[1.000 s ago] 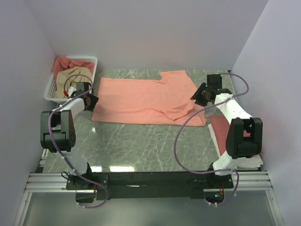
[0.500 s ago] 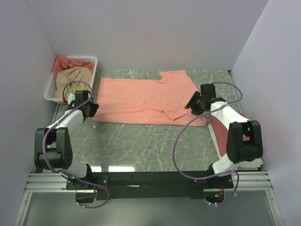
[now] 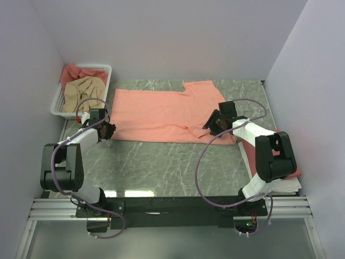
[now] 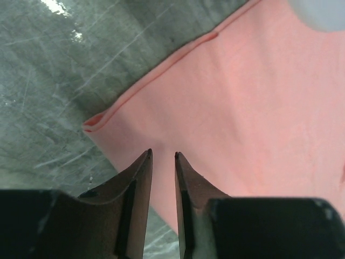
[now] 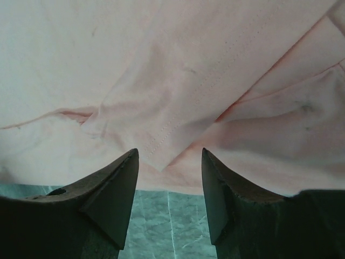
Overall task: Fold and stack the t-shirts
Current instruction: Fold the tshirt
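A salmon-pink t-shirt (image 3: 161, 113) lies spread flat across the far half of the marble table (image 3: 161, 162). My left gripper (image 3: 109, 131) hovers at its near-left corner. In the left wrist view the left gripper (image 4: 161, 155) is open by a narrow gap, with the t-shirt (image 4: 242, 108) and its hem corner just beyond the tips and nothing between them. My right gripper (image 3: 210, 124) is low over the shirt's near-right part. In the right wrist view the right gripper (image 5: 170, 154) stands wide open. It straddles a pointed fold of the t-shirt (image 5: 161, 65) at the near hem.
A white lattice basket (image 3: 95, 67) at the far left holds a beige t-shirt (image 3: 81, 91) and a rose-red one (image 3: 73, 73). A folded red t-shirt (image 3: 249, 151) lies at the right edge under the right arm, on something white (image 3: 288, 186). Walls close in on three sides.
My left gripper has come toward the near-left corner of the pink shirt and its jaws have narrowed. My right gripper has moved left and nearer over the shirt's near-right hem and opened wider.
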`<state>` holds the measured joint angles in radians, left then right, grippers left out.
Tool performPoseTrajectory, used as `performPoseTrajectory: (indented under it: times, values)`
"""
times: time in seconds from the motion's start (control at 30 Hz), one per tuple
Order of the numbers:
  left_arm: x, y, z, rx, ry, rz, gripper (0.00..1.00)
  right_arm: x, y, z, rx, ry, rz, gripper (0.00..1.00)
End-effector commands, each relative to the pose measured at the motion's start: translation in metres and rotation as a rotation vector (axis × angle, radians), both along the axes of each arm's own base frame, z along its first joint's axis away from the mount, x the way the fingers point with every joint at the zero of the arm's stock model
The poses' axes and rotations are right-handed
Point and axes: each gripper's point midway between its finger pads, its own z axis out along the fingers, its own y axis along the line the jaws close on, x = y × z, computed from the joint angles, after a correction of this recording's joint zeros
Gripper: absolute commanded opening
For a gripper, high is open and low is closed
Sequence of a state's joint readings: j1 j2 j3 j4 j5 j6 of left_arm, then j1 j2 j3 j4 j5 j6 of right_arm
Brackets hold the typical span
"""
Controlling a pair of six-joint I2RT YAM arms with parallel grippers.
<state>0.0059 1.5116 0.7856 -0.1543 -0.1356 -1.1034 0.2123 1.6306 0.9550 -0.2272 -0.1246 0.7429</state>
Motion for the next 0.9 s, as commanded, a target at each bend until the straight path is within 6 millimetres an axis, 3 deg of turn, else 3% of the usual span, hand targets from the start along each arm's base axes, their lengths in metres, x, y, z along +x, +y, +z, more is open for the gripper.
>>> performPoseTrajectory:
  times: [0.0, 0.17, 0.33, 0.57, 0.8, 0.87]
  values:
    - [0.004, 0.006, -0.005, 0.031, 0.0, 0.016, 0.29, 0.007, 0.007, -0.003, 0.025, -0.02, -0.021, 0.57]
    - [0.004, 0.005, -0.01, 0.024, 0.006, 0.02, 0.28, 0.004, 0.011, -0.012, 0.035, -0.006, -0.025, 0.57]
    - [0.005, 0.006, -0.01, 0.027, 0.016, 0.02, 0.28, 0.008, 0.016, -0.02, 0.05, 0.004, -0.027, 0.46]
    - [0.005, 0.006, -0.01, 0.029, 0.019, 0.018, 0.27, 0.02, 0.019, -0.016, 0.06, -0.005, -0.036, 0.42]
    - [0.006, 0.006, -0.008, 0.032, 0.017, 0.016, 0.27, 0.036, 0.023, -0.002, 0.069, -0.034, -0.035, 0.04]
    - [0.006, 0.006, -0.007, 0.031, 0.014, 0.015, 0.27, 0.043, 0.024, 0.002, 0.062, -0.04, -0.034, 0.01]
